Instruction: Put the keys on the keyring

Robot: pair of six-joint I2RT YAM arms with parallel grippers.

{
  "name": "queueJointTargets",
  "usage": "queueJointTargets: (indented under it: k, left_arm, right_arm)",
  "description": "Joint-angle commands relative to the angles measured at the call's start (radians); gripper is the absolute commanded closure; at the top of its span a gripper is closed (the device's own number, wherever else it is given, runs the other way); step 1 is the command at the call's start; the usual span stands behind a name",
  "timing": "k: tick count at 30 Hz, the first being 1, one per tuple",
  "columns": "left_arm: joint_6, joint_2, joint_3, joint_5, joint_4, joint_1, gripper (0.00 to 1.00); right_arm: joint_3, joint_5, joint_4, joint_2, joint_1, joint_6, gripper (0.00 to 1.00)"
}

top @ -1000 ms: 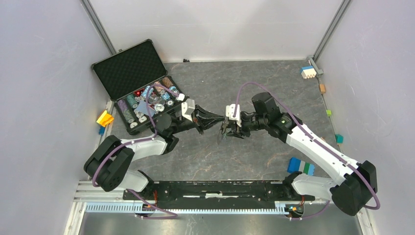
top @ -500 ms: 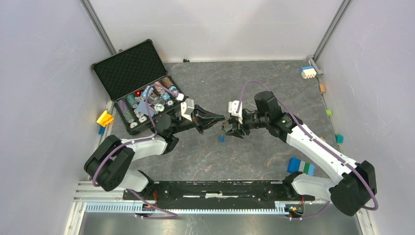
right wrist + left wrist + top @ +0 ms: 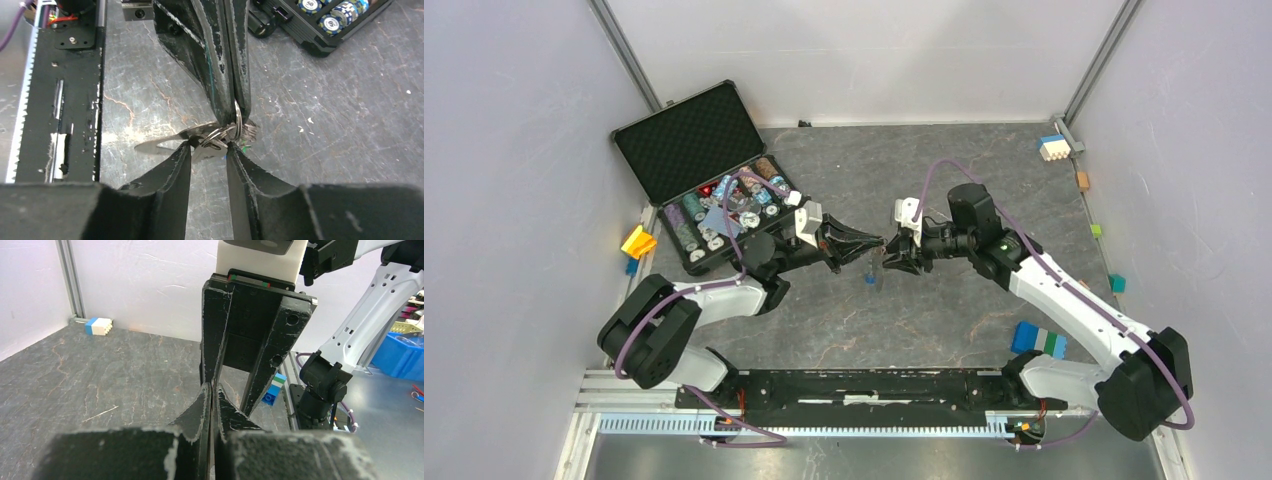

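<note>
The left gripper [image 3: 232, 116], its fingers pressed together, is pinching the keyring [image 3: 245, 129] above the table's middle. The right gripper [image 3: 209, 146] is closing on the keys [image 3: 197, 136] just beside it. I reckon a sideways tug risks yanking the thin ring loose. The keys are looking silvery, bunched and overlapping.

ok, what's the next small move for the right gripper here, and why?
Probably a small right gripper push of the silver metal keys farther along the thin metal keyring, which the left gripper pinches shut; they bunch right at its tips.
</note>
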Motion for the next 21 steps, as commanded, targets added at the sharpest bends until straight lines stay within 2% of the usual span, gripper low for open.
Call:
queueJointTargets:
  k: [1, 10, 16, 21]
  left_arm:
    - [-0.017, 0.004, -0.004, -0.008, 0.075, 0.004, 0.98]
    - [0.009, 0.012, -0.011, -0.002, 0.066, 0.004, 0.98]
    - [0.041, 0.017, -0.01, 0.0, 0.05, 0.004, 0.98]
    - [0.171, -0.028, -0.009, -0.021, -0.056, 0.003, 0.98]
  right_arm:
    - [-0.001, -0.069, 0.049, 0.015, -0.006, 0.025, 0.69]
    - [-0.002, -0.054, 0.015, -0.009, -0.041, -0.002, 0.99]
    - [0.006, -0.033, -0.05, -0.041, -0.063, -0.055, 1.0]
    - [0.022, -0.007, -0.129, -0.037, -0.067, -0.104, 1.0]
